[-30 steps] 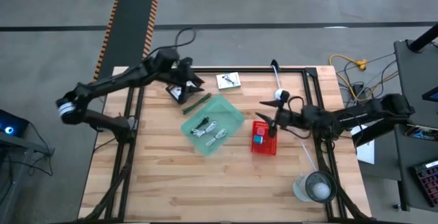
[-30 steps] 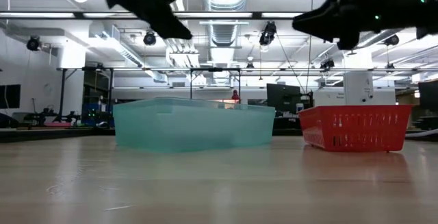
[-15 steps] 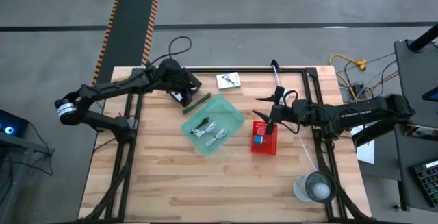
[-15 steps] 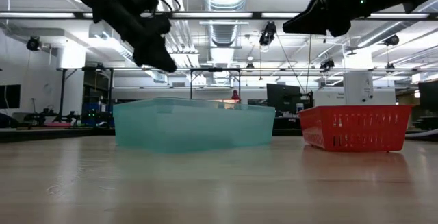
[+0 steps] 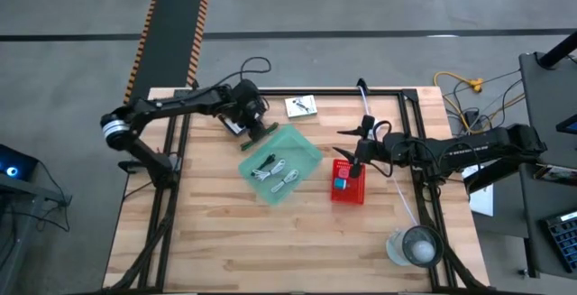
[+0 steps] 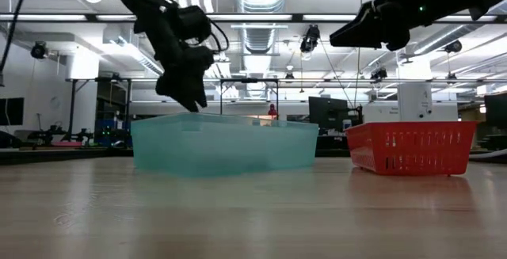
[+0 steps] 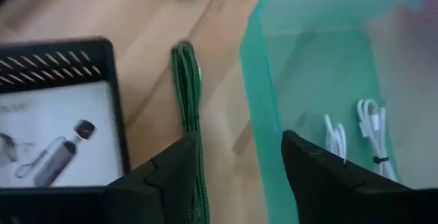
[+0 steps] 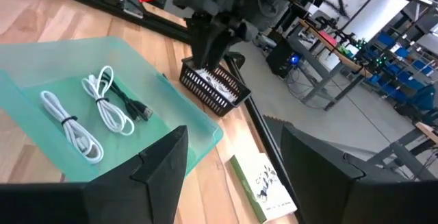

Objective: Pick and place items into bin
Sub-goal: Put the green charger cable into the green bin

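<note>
Left gripper hovering over bundled green cord, fingers spread.
Right gripper hanging open above red basket; teal bin lying between them.

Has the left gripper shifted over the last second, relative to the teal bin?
Yes. The left gripper has swung closer to the translucent teal plastic bin and dropped toward its rim beside the bundled green cord, jaws open.

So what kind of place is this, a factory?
More likely a robotics lab or workshop: exposed ceiling ducts overhead, workbenches with monitors behind, and a wooden table where two robot arms sort items.
</note>
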Controlling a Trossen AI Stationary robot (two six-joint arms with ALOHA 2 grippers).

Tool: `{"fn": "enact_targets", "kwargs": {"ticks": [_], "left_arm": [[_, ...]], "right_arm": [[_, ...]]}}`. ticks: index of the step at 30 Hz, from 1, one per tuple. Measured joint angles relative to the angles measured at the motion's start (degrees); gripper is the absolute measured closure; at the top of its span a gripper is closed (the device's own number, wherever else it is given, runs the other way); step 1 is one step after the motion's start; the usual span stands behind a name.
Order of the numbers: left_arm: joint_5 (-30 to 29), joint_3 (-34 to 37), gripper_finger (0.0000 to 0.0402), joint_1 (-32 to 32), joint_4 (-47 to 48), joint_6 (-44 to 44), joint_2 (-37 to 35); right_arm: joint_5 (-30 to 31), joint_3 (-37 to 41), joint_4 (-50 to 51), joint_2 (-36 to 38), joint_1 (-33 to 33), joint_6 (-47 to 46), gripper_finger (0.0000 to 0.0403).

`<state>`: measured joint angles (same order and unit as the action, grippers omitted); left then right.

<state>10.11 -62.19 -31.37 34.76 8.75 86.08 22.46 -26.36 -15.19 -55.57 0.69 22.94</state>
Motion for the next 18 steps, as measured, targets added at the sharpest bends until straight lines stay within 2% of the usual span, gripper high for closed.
{"fn": "enact_targets", "kwargs": {"ticks": [8, 14, 18], "left_arm": [[-0.45, -2.47, 0.0208, 0.62, 2.39, -0.07, 5.09], [-7.77, -2.65, 0.0208, 0.69, 2.19, -2.05, 5.51], [-7.92, -2.51, 0.0208, 0.87, 2.27, -4.72, 6.81]], "right_arm": [[0.01, 0.68, -0.01, 0.0, 0.0, 0.17, 0.0183], [0.02, 0.77, -0.02, 0.0, 0.0, 0.17, 0.0183], [0.02, 1.13, 0.01, 0.0, 0.0, 0.2, 0.0183]]}}
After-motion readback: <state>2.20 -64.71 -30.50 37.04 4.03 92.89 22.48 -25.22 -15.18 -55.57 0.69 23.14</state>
